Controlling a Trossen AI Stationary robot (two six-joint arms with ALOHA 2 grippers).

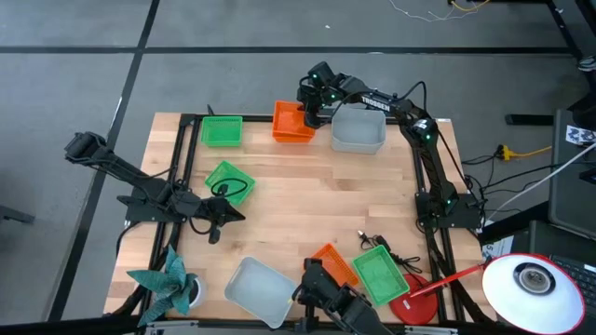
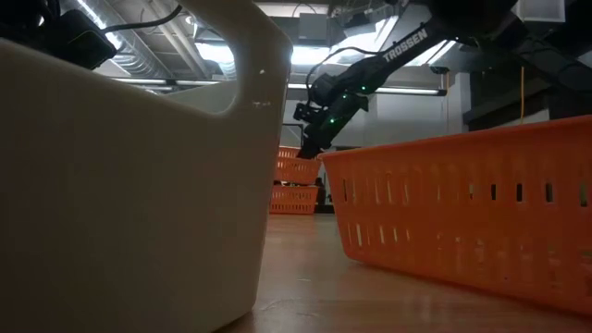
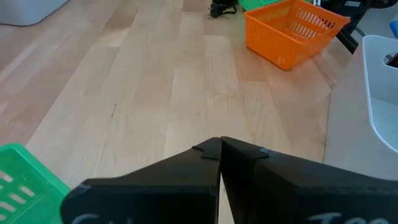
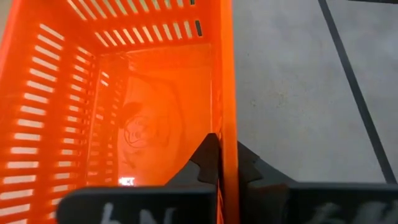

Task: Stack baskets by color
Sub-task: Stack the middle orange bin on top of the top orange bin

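Big picture first: the wooden tabletop (image 1: 307,200) holds scattered baskets, sorting barely begun by my read. At twelve o'clock, the right gripper (image 1: 310,109) pinches the rim of an orange perforated plastic basket (image 1: 291,124). At nine o'clock the left gripper (image 1: 222,212) waits, fingers pressed together, empty.

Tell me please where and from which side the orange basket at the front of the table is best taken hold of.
Probably the top rim of the orange basket, on the wall facing the table's middle, coming from above with one finger inside and one outside. It stands upright and open, its walls are thin, and the green basket crowds its other side.
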